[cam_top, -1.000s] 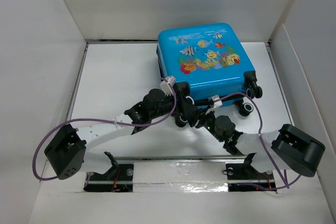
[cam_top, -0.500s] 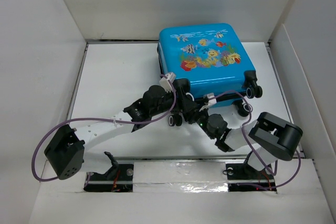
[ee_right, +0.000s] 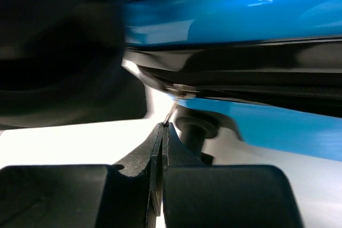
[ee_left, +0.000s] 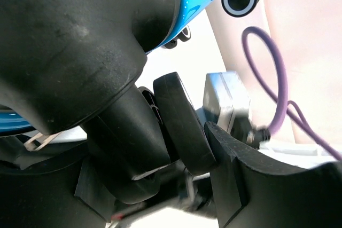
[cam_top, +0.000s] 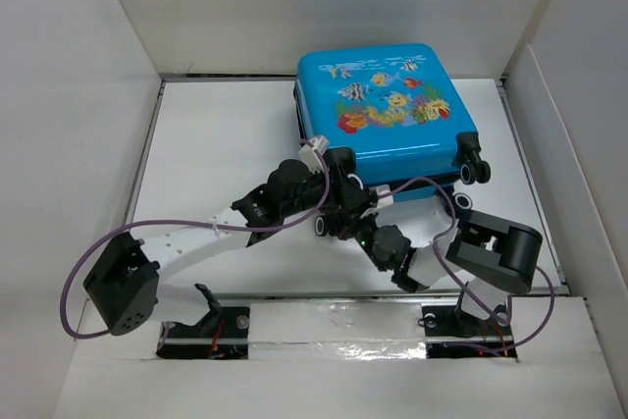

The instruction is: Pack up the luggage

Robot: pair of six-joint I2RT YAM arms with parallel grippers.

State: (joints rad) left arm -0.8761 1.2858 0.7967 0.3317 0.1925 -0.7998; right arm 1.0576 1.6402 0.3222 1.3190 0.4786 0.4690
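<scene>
**Q:** What is the setting?

**A:** A white desk (cam_top: pixel 226 144) seen from above, boxed in by plain white walls (cam_top: pixel 324 7). Two black robot arms reach in from the near edge.

**Q:** Where is the luggage, and what does it look like?

**A:** The luggage (cam_top: pixel 383 105) lies flat at the back of the desk, right of the middle and close to the rear wall. It is a small, bright-blue, hard-shell suitcase with rounded corners. The upward face is printed with cartoon fish in yellow, orange and stripes, above coral and sea plants. Black wheels (cam_top: pixel 473 170) with pale hubs stick out at its near right corner. Its two blue halves lie one on the other, with a dark seam (ee_right: pixel 240 73) running between them.

**Q:** What is the left gripper doing?

**A:** The left gripper (cam_top: pixel 343 188) sits at the suitcase's near left corner. In its wrist view the fingers (ee_left: pixel 80 41) stand apart, and a large black shape is close against the blue shell. Whether they clamp anything cannot be told.

**Q:** And the right gripper?

**A:** The right gripper (cam_top: pixel 350 221) is just beside the left one, at the near edge of the case. Its fingers are pressed together, with the tips just below the dark seam. A thin pale sliver rises from between the tips, too blurred to identify. A purple cable (ee_left: pixel 282 78) loops past it.
</scene>
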